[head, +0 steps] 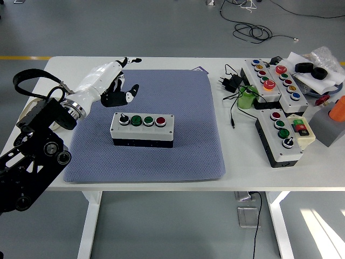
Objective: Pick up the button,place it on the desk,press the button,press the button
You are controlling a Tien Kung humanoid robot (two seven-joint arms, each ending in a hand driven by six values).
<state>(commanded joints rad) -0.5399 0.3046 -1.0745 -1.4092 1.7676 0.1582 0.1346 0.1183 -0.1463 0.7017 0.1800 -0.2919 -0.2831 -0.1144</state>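
White and black fingers on your left hand are spread loose and hold nothing, hovering above the far left part of the blue mat, clear of the button box. That box sits flat mid-mat on the tabletop, its knob, two green buttons and one red button facing up. You can judge pick-and-place as done; whether either press is finished, the view cannot tell you. Your right hand is out of view. Other button panels lie well to the right.
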